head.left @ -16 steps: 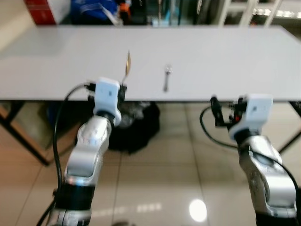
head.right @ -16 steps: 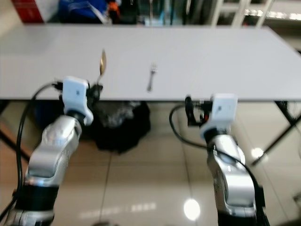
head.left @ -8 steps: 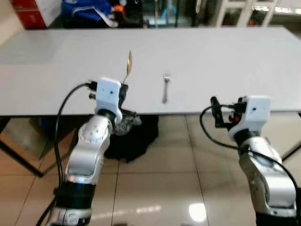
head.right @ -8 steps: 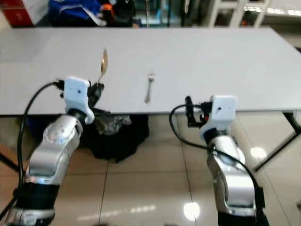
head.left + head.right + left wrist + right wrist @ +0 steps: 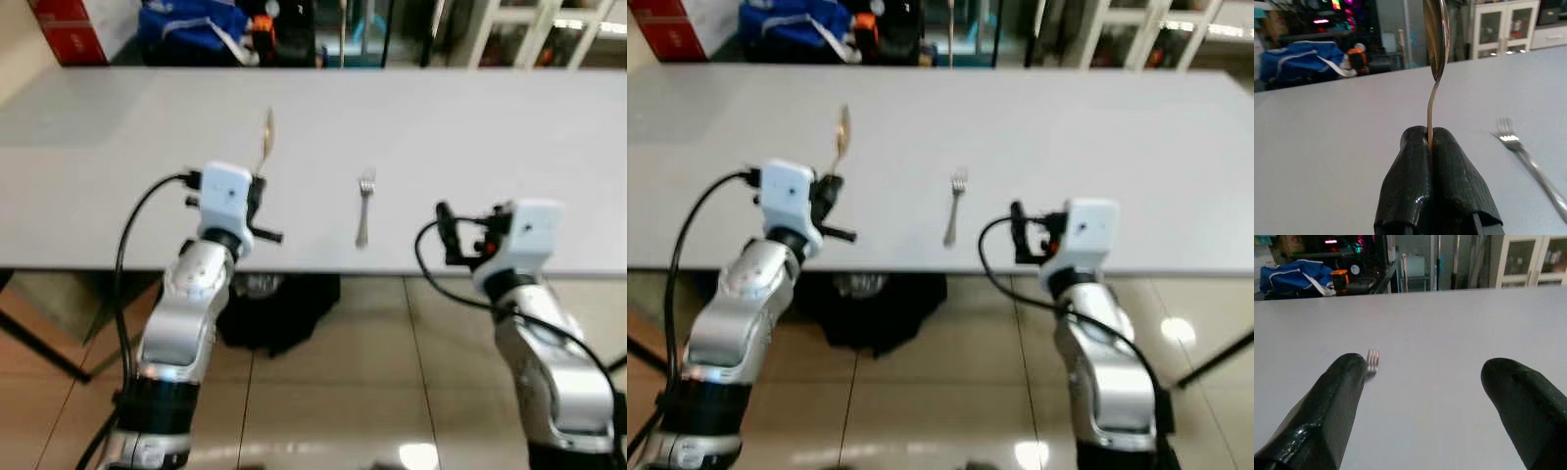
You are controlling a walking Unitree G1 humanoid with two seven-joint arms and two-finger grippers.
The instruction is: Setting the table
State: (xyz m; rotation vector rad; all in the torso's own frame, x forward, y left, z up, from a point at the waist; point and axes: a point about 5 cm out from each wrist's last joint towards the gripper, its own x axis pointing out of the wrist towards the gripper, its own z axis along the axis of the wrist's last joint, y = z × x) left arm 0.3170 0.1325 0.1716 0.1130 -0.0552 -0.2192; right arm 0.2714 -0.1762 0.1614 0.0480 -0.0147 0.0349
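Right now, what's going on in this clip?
The robot stands at the near edge of a long grey table, setting it. Its left gripper is shut on the handle of a gold spoon, held upright above the tabletop. A silver fork already lies flat on the table, between the two arms. The right gripper is open with nothing in it, held near the table edge and pointing across the tabletop.

Table [image 5: 470,117]: smooth matt pale grey top. Spoon [image 5: 1436,44]: polished gold-toned metal, glossy, mirror glints. Fork [image 5: 363,209]: shiny silver metal. Left gripper [image 5: 1431,147] fingers [image 5: 1410,181]: black, rubbery, slight sheen, wrinkled skin. Right gripper [image 5: 1427,396] fingers [image 5: 1337,401]: same black, semi-gloss. Floor [image 5: 323,392]: glossy tan tile, lamp reflections.
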